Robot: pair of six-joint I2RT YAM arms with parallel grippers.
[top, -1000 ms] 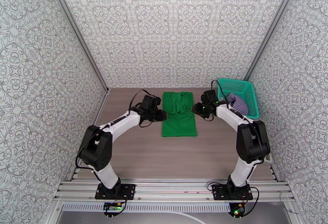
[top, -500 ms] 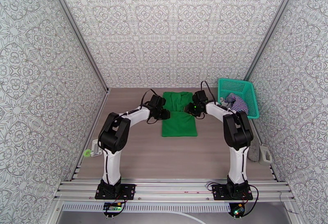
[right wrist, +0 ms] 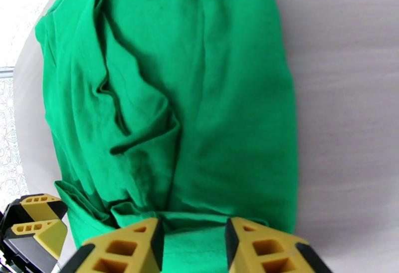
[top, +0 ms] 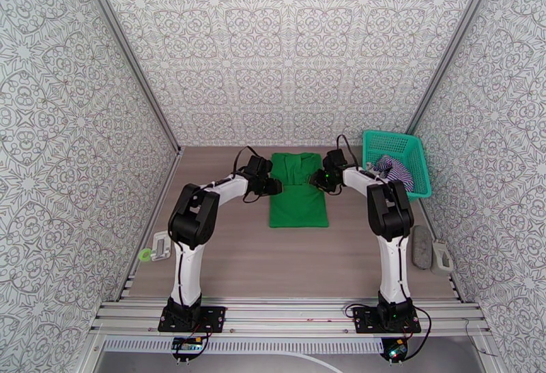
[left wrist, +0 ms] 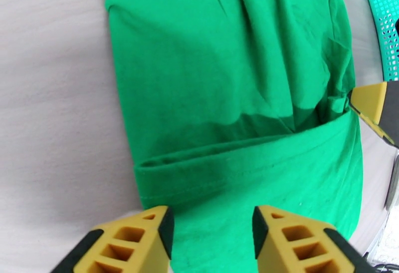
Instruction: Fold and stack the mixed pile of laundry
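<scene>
Left gripper [left wrist: 212,239] stands half open at 9 o'clock of the folded green T-shirt [top: 298,194], right gripper [right wrist: 193,246] likewise at 3 o'clock — both over cloth, pinching nothing. Striped top [top: 396,170] lies in the basket [top: 392,139], 2 o'clock.

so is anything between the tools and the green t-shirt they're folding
Nothing visible does. The left tool and right tool sit open at opposite edges of the bright green cloth T-shirt, bare cloth showing between their jaws. The teal plastic mesh basket stands apart, further right.

Folded green T-shirt [top: 297,194] lies flat; striped top [top: 396,170] in basket [top: 422,166].
</scene>
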